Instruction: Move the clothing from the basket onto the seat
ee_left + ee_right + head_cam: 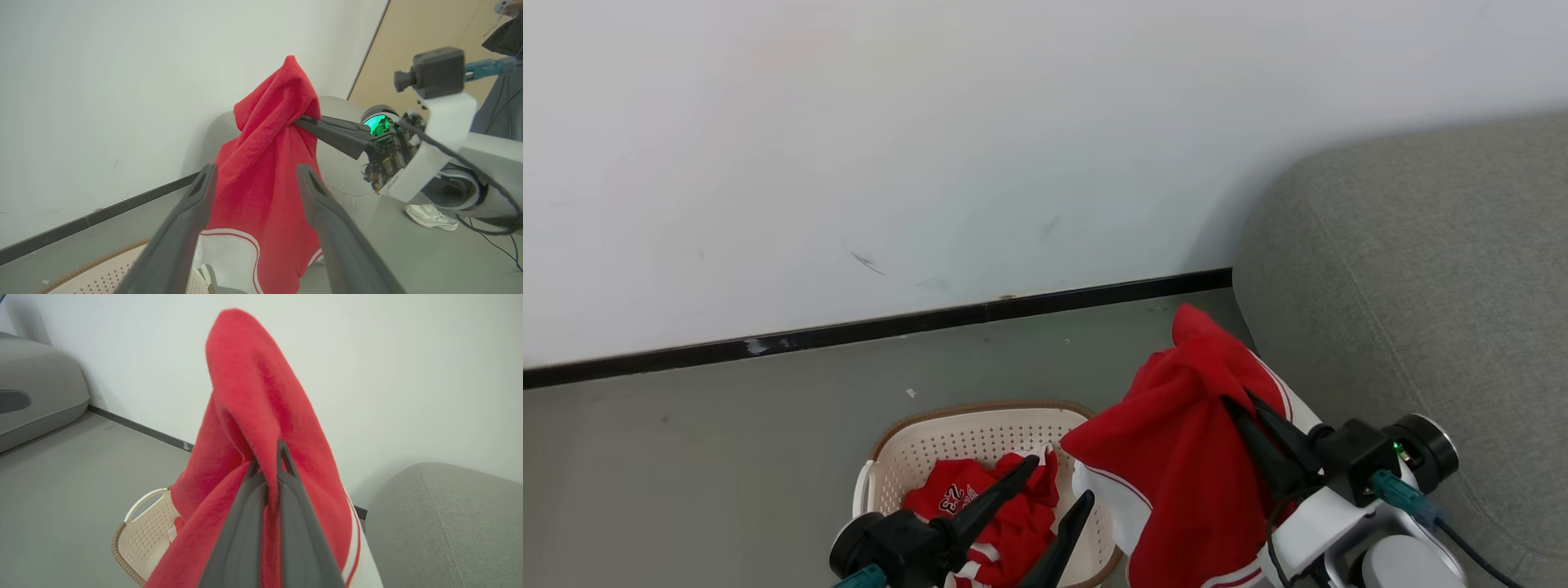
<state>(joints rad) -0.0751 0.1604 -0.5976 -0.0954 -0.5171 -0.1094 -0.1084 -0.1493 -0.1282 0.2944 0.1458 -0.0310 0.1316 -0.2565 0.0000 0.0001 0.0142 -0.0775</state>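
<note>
Dangling clothing (pixel 1168 457) in right claw (pixel 1232 400).

A white "23" is showing on the red jersey (pixel 947 490) lying crumpled in the basket (pixel 980 406), and it is the only marking I am managing to read. The digits are sitting tilted in the head view. Smaller white lettering is running beside the number, but it is too small to make out.

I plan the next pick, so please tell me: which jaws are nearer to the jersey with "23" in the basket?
Left. The left jaws stand open just over the jersey in the basket; the right jaws are farther right, shut on another red garment.
</note>
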